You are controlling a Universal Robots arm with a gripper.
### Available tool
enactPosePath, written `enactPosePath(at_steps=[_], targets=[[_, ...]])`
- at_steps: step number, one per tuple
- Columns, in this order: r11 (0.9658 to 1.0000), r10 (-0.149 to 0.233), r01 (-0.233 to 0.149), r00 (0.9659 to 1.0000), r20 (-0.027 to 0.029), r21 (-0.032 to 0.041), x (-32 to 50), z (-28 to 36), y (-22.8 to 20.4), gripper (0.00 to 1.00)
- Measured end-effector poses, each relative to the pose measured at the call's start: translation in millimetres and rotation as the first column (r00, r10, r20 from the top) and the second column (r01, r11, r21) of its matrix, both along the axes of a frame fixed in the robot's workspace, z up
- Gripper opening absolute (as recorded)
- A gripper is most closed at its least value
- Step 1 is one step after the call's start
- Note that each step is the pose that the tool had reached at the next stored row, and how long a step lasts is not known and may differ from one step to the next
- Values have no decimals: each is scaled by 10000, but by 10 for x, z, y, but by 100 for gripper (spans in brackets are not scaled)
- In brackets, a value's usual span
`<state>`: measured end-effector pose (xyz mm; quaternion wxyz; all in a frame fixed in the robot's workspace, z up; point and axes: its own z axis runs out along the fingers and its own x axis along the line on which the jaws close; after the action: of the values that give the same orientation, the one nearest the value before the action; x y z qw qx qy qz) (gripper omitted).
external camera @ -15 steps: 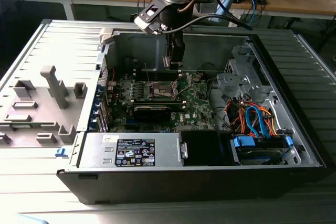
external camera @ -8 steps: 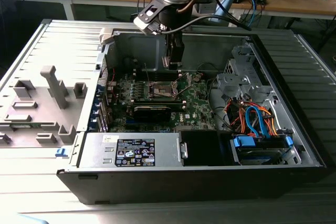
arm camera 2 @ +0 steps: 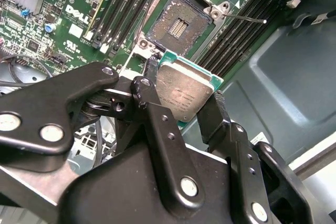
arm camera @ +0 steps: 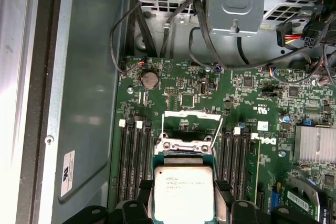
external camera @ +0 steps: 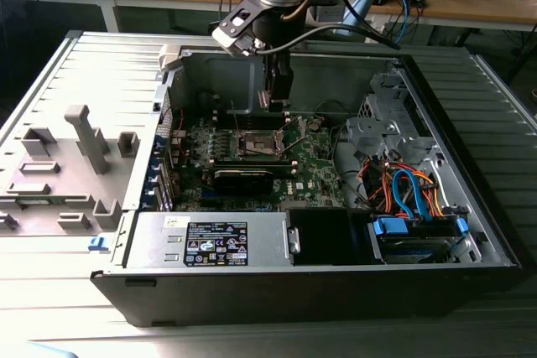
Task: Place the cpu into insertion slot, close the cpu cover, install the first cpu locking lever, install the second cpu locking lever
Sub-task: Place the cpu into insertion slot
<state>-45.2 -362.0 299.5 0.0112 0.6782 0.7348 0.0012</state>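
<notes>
in the exterior view the arm reached down into an open computer case (external camera: 294,291), with the gripper (external camera: 275,98) hanging over the green board (external camera: 319,165) close to the insertion slot (external camera: 258,144).

in both wrist views the gripper (arm camera 2: 185,90) (arm camera: 184,190) was clenched on the cpu (arm camera 2: 184,94) (arm camera: 184,195). its black fingers (arm camera 2: 215,111) pressed on two opposite edges of the chip, and the dull silver top faced the cameras. the cpu was held in the air above the board, not seated.

in the second wrist view the insertion slot (arm camera 2: 178,24) lay uncovered, its brownish pin field bare inside the dark frame, and the cpu sat just beside it in the picture, nearer the camera. a thin metal lever (arm camera 2: 247,19) stuck out sideways from one corner of the slot's frame.

in the first wrist view the cpu cover (arm camera: 192,113) stood swung up and open beyond the chip, with green board showing through its square window.

long black memory slots (arm camera 2: 126,3) (arm camera: 134,150) ran along both sides of the slot.

in the exterior view a bundle of orange and blue cables (external camera: 411,190) filled the case toward the exterior view's right. a grey moulded fixture (external camera: 88,136) lay outside the case on the exterior view's left.
</notes>
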Motion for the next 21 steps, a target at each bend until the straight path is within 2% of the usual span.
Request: enactPosePath(at_steps=[21], targets=[[10000,0,0,10000,0,0,-36,-10,0,55]])
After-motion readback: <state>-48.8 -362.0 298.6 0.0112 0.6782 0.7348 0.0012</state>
